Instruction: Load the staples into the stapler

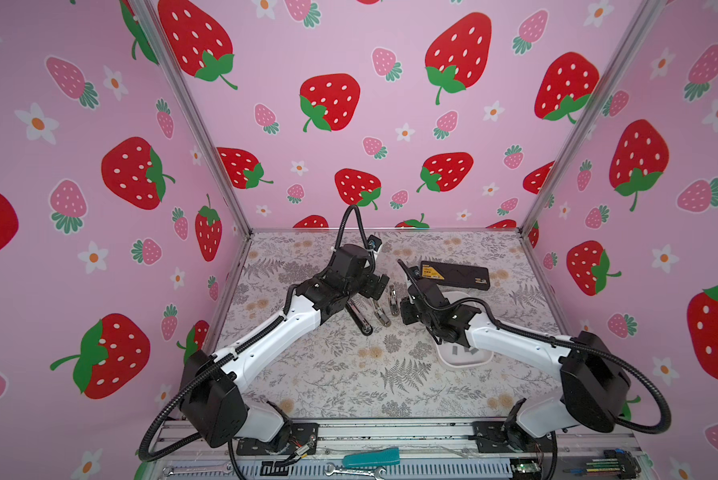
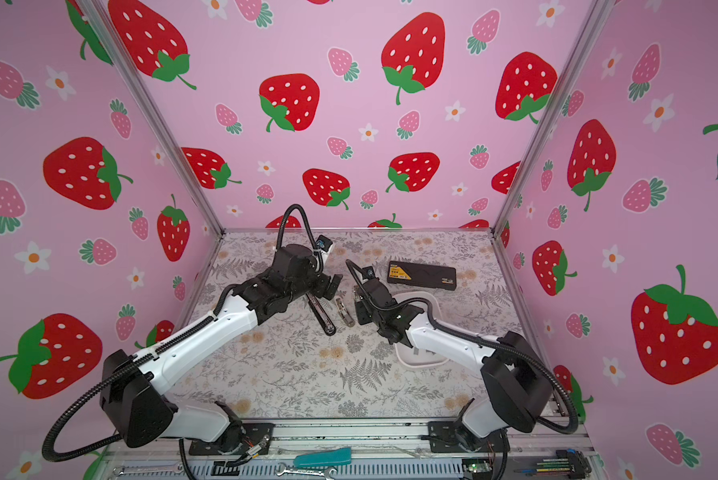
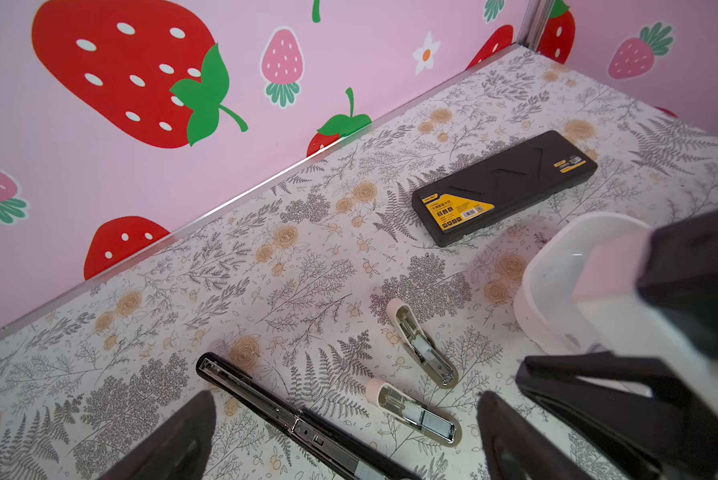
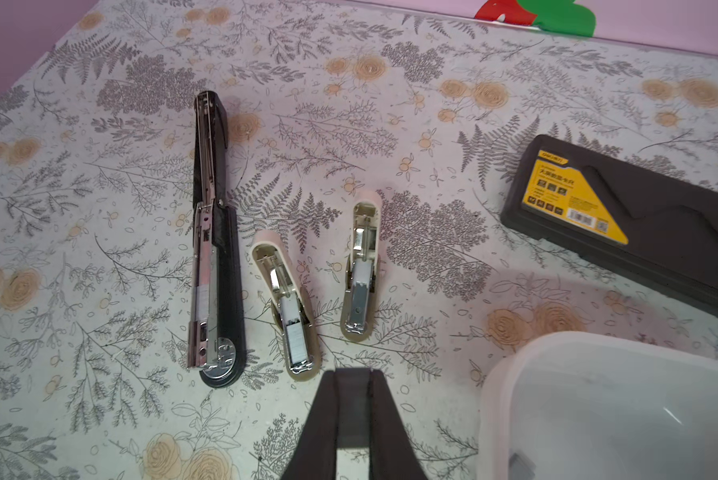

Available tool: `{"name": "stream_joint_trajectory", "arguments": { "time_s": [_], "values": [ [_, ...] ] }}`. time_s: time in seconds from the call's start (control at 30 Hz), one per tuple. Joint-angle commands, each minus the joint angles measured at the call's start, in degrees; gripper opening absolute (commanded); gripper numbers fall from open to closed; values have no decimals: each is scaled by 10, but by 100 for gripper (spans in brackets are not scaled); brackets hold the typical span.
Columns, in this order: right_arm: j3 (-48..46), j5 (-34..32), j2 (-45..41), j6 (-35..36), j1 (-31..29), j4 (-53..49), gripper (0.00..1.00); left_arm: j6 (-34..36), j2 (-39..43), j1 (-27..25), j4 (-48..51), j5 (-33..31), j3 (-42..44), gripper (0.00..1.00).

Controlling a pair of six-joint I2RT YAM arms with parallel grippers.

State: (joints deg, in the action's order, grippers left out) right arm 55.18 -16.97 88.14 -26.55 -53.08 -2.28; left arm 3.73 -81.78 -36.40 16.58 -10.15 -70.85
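White tub (image 1: 465, 365) half hidden under right arm (image 1: 511, 338), staples (image 1: 455, 350) inside too small to count, black stapler (image 3: 274, 405) end cropped

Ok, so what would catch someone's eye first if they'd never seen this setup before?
The pink strawberry-print walls around the floral table dominate the scene. At the table's middle, three staplers lie opened side by side: a long black stapler and two small cream staplers. Behind them, toward the back wall, sits a black case with a yellow label.
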Motion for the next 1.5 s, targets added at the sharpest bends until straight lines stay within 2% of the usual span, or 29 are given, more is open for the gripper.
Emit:
{"name": "stream_joint_trajectory", "arguments": {
  "time_s": [0.0, 0.03, 0.1, 0.17, 0.2, 0.27, 0.37, 0.57, 0.83, 1.47],
  "values": [
    [0, -17, 26, -13, -6, 61, 7, -31, 18, 5, 10, -12, -2, 99],
    [-3, -16, 33, -8, -6, 76, 7, -40, 20, 13, 13, -2, -1, 99],
    [-6, -22, 45, -2, -6, 97, 7, -67, 25, 46, 15, 63, 4, 99],
    [-3, -28, 58, 10, -6, 107, 7, -105, 31, 102, 14, 134, 10, 99],
    [-5, -34, 60, 13, -5, 113, 7, -116, 36, 124, 14, 150, 15, 99],
    [-8, -44, 69, 15, -4, 122, 7, -119, 57, 145, 4, 137, 34, 99],
    [-3, -50, 86, 25, 1, 127, 7, -109, 88, 146, -15, 90, 61, 99],
    [-5, -35, 128, 27, 26, 157, 7, -104, 100, 147, -38, 139, 72, 99],
    [8, -16, 166, 29, 47, 171, 7, -100, 92, 148, -29, 126, 66, 99],
    [44, -8, 204, 3, 28, 163, 7, -95, 76, 149, -21, 131, 55, 99]
  ]
}}
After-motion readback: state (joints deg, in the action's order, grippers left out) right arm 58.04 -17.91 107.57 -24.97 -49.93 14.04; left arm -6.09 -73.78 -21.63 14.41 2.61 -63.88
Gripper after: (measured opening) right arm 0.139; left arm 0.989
